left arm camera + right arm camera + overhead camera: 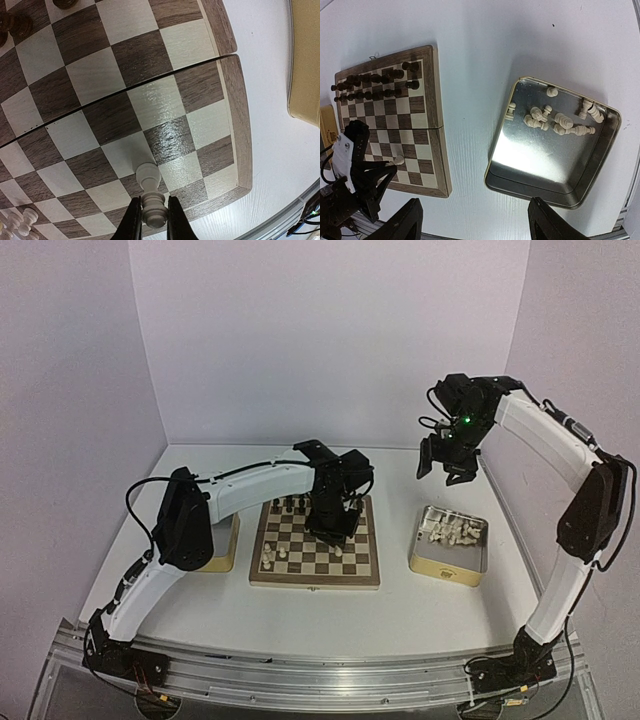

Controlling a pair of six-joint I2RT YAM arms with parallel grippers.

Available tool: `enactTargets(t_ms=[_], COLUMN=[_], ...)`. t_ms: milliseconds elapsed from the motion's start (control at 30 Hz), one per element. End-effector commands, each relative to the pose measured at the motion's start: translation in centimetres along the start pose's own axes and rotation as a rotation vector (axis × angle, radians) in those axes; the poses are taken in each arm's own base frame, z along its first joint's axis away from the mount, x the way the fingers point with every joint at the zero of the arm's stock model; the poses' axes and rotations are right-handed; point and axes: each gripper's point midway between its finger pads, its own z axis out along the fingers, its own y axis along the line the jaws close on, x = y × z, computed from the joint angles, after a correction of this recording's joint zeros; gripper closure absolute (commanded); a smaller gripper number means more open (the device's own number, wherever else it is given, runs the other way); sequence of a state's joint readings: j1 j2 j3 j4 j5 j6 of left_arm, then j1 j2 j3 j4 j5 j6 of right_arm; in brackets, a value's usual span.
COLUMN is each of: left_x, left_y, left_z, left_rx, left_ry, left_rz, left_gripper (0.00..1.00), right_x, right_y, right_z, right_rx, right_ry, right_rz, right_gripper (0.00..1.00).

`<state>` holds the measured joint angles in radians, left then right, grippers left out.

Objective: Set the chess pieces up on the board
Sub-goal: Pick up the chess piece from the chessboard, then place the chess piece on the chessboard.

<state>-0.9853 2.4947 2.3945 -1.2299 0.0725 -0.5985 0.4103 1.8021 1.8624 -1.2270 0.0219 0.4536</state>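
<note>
While its two fingers [135, 220] press in from either side, the left gripper [154, 220] pinches a cream-white chess piece [151, 192] high on its body, the rounded base poking out beyond the fingertips. That piece sits over the squares close to the near rim of the board [235, 115], not far from a corner; whether its base rests on the wood cannot be told. A few more white chess pieces [22, 222] stand on the board's near squares, off to one side of the grip. Along the far two rows the dark pieces [375, 85] are lined up, with a small gap or two in the ranks.

Out to the right, the right gripper [475, 202] hangs high above the table with its fingers spread wide and nothing between them. Below it lies the metal tin [535, 160], just beside the board but apart from it. Its floor holds a loose heap of cream-white pieces [560, 122], most lying on their sides toward the far wall. Another yellow-sided tin [222, 545] sits at the board's left, partly hidden behind the left arm.
</note>
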Motion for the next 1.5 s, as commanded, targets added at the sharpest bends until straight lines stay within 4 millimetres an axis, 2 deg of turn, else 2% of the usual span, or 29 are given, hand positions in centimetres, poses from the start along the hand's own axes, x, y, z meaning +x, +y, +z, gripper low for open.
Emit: enactTargets(t_ms=[0, 100, 233, 533, 633, 767, 967, 1167, 1467], left_x=[-1.1, -1.3, -0.9, 3.0, 4.5, 6.3, 7.1, 7.1, 6.3], left_y=[0.1, 0.2, 0.8, 5.4, 6.5, 7.1, 7.7, 8.1, 8.4], left_z=[-0.7, -1.5, -3.6, -7.4, -7.8, -7.3, -6.8, -5.9, -5.7], left_rx=[-0.008, -0.009, -0.032, -0.189, -0.206, -0.184, -0.162, -0.152, -0.146], left_ry=[-0.042, -0.052, -0.063, -0.025, -0.013, 0.014, 0.005, -0.023, -0.088], left_rz=[0.014, 0.011, 0.003, -0.037, -0.055, -0.065, -0.069, -0.056, -0.044], left_gripper=[1.0, 1.0, 1.0, 1.0, 1.0, 1.0, 1.0, 1.0, 1.0], right_x=[-0.5, -0.5, -0.5, -0.7, -0.8, -0.8, -0.9, -0.9, -1.0], right_y=[0.6, 0.7, 1.0, 1.6, 1.8, 1.9, 2.0, 2.1, 2.2], right_z=[0.2, 0.2, 0.3, 0.7, 0.8, 0.9, 0.9, 0.9, 1.1], right_rx=[-0.017, -0.017, -0.031, -0.056, -0.062, -0.067, -0.071, -0.073, -0.075], right_ry=[0.0, 0.0, 0.008, 0.02, 0.024, 0.027, 0.028, 0.03, 0.033], right_rz=[-0.008, -0.009, -0.011, -0.017, -0.018, -0.017, -0.018, -0.019, -0.024], right_gripper=[0.29, 0.29, 0.29, 0.29, 0.29, 0.29, 0.29, 0.29, 0.29])
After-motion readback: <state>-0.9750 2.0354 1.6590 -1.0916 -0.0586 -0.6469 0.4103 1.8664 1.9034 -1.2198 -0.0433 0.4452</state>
